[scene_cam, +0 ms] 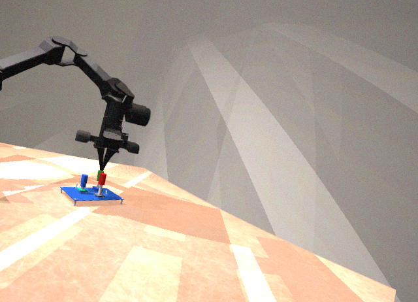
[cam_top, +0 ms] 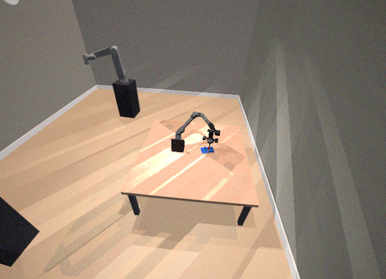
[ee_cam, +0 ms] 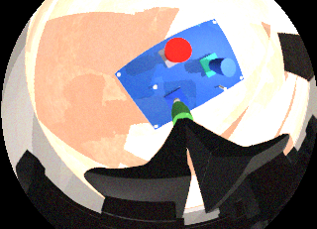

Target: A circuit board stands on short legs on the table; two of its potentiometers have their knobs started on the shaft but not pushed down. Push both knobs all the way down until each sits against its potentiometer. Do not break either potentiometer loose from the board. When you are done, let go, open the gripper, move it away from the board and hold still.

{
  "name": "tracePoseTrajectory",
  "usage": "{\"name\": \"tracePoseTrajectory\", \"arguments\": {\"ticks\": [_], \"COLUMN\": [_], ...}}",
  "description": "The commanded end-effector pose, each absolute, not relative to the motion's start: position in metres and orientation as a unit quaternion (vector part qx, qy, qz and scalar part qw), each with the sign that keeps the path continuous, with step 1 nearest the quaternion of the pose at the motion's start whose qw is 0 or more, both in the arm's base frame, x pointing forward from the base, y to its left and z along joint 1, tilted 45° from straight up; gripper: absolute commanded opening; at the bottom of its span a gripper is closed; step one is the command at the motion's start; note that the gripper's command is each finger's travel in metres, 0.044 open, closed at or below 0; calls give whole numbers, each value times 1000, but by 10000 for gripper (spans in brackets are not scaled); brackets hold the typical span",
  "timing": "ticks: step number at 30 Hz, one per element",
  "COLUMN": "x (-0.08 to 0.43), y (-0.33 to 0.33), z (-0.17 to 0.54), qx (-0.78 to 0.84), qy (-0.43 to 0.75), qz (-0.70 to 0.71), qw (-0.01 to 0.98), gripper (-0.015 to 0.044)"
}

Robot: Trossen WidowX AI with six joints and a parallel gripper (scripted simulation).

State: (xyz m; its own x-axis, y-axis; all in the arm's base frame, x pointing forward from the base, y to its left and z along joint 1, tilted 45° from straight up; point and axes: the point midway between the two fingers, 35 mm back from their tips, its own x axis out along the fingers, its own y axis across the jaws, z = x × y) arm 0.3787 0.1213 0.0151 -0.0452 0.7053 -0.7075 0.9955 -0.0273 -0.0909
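The blue circuit board [cam_top: 203,151] [scene_cam: 111,197] [ee_cam: 146,102] stands on short legs. A red knob [scene_cam: 102,178] [ee_cam: 177,50] stands high on a pale shaft above its grey potentiometer [scene_cam: 99,195]. A green knob [scene_cam: 98,174] [ee_cam: 180,110] also sits high, with shaft visible between it and its dark blue potentiometer [ee_cam: 173,94]. A blue knob [scene_cam: 83,180] [ee_cam: 228,66] stands low over its teal potentiometer [scene_cam: 81,189] [ee_cam: 208,64]. My gripper [scene_cam: 101,169] [ee_cam: 182,122] is shut and empty, pointing down with its tips at the green knob's top; contact is unclear.
The red knob is close beside the green one. Small pins [scene_cam: 106,192] [ee_cam: 155,87] rise from the board. The board is on the wooden table [cam_top: 187,182] in front of my arm's black base [cam_top: 177,145]. Another arm stands on a black pedestal [cam_top: 126,98] beyond the table.
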Motion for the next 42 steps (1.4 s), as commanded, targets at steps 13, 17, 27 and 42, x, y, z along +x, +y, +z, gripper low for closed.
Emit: {"name": "tracePoseTrajectory", "arguments": {"ticks": [13,17,27,42], "x": [378,378,378,378], "y": [129,129,132,134], "z": [9,9,6,5], "qx": [647,647,647,647], "qy": [658,658,658,658], "qz": [-304,-304,-304,-304], "qw": [237,237,237,237], "gripper": [0,0,0,0]}}
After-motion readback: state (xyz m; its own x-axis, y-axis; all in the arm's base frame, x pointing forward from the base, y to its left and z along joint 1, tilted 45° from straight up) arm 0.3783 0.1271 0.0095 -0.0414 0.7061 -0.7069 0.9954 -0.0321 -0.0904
